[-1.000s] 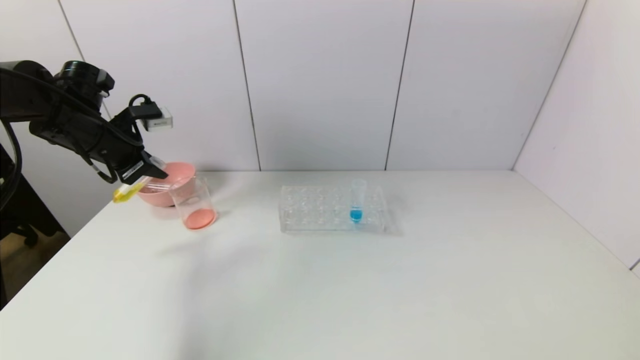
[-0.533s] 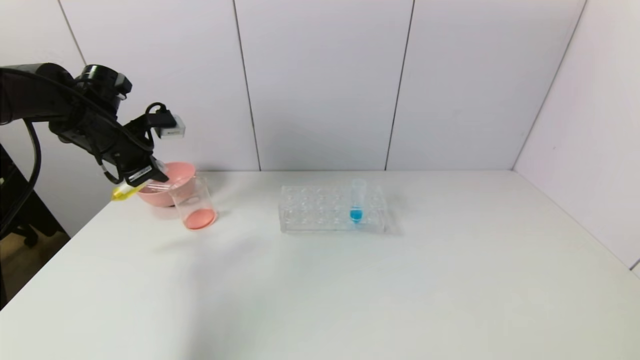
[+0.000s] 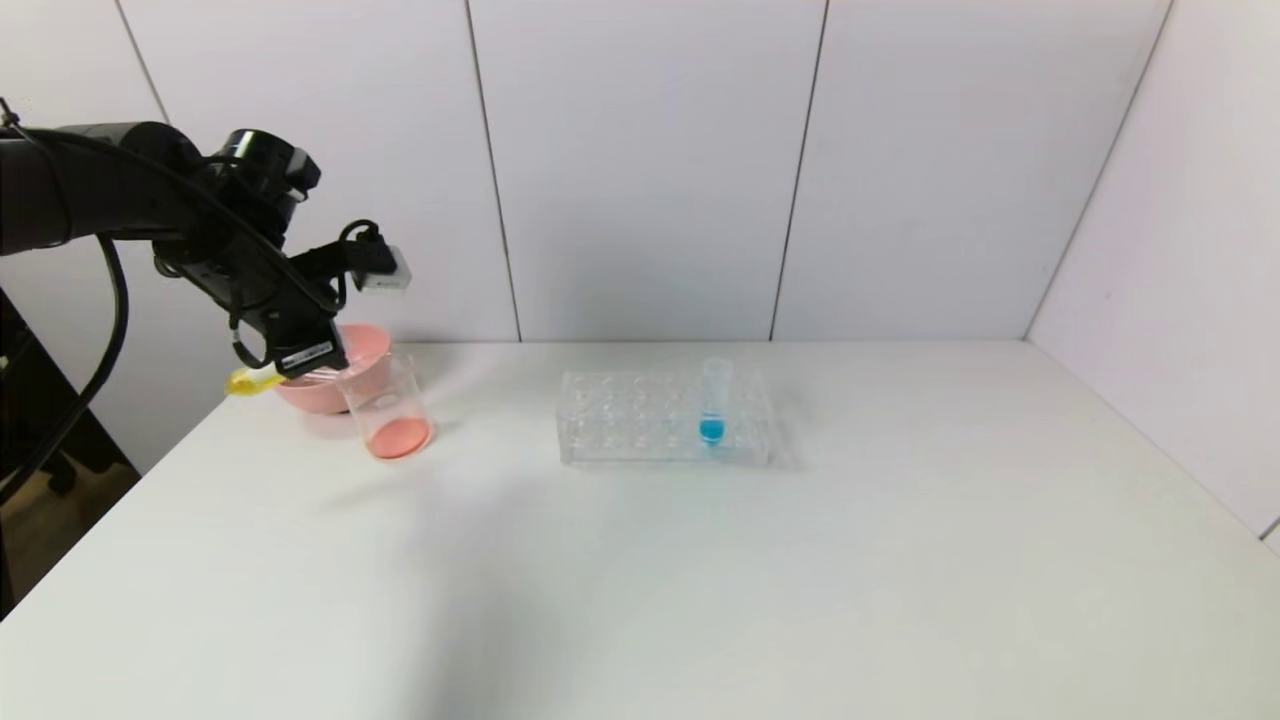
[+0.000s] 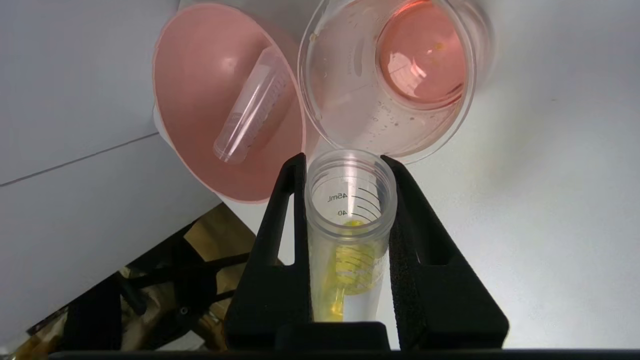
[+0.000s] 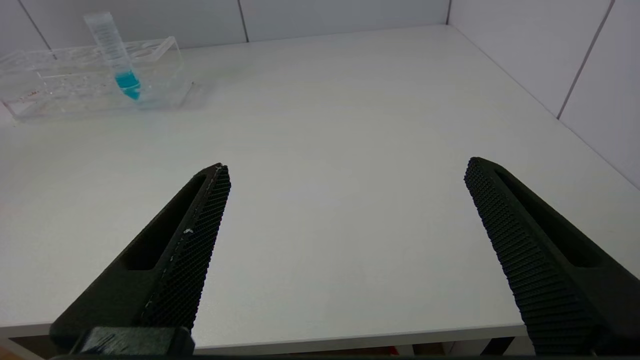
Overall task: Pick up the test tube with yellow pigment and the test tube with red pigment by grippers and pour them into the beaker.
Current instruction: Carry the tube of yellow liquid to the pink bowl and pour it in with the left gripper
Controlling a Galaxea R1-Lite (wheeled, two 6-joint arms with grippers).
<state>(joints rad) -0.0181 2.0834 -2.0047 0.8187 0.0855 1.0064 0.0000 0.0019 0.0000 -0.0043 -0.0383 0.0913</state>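
My left gripper (image 3: 318,362) is shut on the test tube with yellow pigment (image 3: 252,380) and holds it tilted nearly level, its open mouth at the rim of the beaker (image 3: 388,405). In the left wrist view the yellow tube (image 4: 350,235) sits between the fingers (image 4: 280,235), mouth toward the beaker (image 4: 390,80), which holds red-orange liquid. An emptied clear tube (image 4: 250,107) lies in the pink bowl; no tube with red pigment shows. My right gripper (image 5: 345,210) is open and empty over the table's front edge, out of the head view.
A pink bowl (image 3: 372,345) stands just behind the beaker at the table's back left. A clear tube rack (image 3: 640,425) in the middle holds a blue-liquid tube (image 3: 713,405). White walls close the back and right side.
My left gripper has turned almost in place by the beaker. The yellow tube has tipped from sloping down to nearly level, its mouth now at the beaker's rim.
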